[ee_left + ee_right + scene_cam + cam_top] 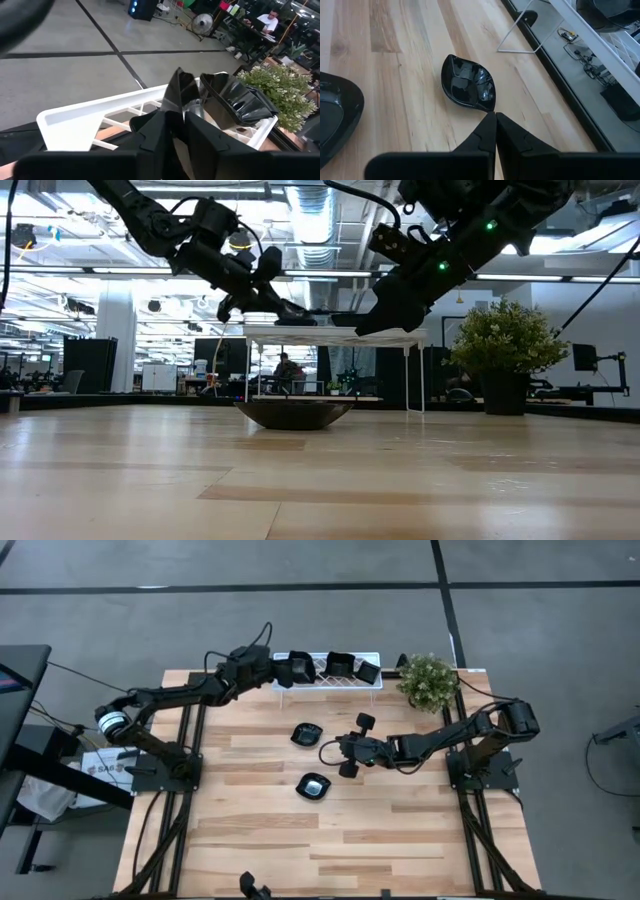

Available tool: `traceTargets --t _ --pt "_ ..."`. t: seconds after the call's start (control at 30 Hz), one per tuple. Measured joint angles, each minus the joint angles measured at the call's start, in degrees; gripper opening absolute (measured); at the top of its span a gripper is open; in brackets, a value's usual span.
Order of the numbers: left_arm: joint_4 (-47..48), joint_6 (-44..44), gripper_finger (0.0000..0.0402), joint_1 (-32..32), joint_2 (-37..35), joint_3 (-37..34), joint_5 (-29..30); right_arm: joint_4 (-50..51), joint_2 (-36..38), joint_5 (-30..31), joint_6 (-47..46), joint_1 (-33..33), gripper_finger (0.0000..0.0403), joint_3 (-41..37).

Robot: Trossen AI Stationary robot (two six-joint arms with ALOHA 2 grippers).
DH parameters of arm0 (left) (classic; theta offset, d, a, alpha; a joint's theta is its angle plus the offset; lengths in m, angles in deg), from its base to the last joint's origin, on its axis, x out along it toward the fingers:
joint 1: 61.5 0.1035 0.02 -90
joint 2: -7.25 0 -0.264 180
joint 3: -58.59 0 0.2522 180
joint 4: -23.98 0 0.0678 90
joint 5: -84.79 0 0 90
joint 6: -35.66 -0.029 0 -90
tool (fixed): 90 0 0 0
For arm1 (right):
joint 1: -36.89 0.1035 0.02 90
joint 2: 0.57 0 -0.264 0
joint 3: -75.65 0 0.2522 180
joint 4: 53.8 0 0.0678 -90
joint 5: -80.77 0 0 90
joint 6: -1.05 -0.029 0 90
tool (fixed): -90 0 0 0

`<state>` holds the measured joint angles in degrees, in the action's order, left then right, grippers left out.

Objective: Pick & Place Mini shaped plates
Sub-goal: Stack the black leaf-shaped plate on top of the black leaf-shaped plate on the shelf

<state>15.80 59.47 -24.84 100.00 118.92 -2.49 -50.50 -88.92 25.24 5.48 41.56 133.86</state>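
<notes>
Glossy black mini plates sit in two places on a pale wooden table (pixel 400 830). Three stand on edge in a white lattice rack (pixel 300 686) at the table's far edge, beside a small potted plant (pixel 427 680). Two more lie flat near the table's middle: a leaf-shaped plate (pixel 306 734) and a squarish plate (pixel 315 786).

The left gripper (pixel 283 671) is at the rack, around the upright plate (pixel 181 90) at the rack's left end; whether its fingers grip or have let go cannot be told. The right gripper (pixel 330 749) hovers just beside the leaf-shaped plate, fingers pressed together and empty.

These plates look light, rigid and slippery, and would likely chip if dropped. A thin raised rim seems the best place to pinch, one finger inside and one outside.
</notes>
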Motion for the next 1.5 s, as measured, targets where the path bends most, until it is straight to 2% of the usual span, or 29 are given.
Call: traceTargets --t 0.4,0.63,0.73,0.93,1.23,1.5 --pt "-0.42 -2.59 0.0135 -0.02 0.0 0.0 0.0 0.16 0.0 0.02 0.0 0.02 0.0001 0.0" --pt "-0.42 -7.04 0.0144 -0.63 0.0 -0.02 0.0 0.16 0.0 0.02 0.0 0.0 0.0 0.0" --pt "-0.56 -12.73 0.0143 -1.13 -0.02 -0.02 0.21 0.16 0.0 0.02 0.01 0.02 0.0 0.0" --pt "-0.63 -24.12 0.0141 -3.44 -0.02 -0.02 5.45 0.2 0.0 0.02 0.02 0.0 0.0 0.0" --pt "-0.61 -33.76 0.0156 -5.57 -0.04 -0.02 12.75 1.26 0.0 0.02 -0.44 0.02 0.0 0.0" --pt "0.17 -34.04 0.0178 -6.99 -1.98 -0.1 16.75 1.71 0.0 0.71 -1.49 0.04 0.0 0.0"
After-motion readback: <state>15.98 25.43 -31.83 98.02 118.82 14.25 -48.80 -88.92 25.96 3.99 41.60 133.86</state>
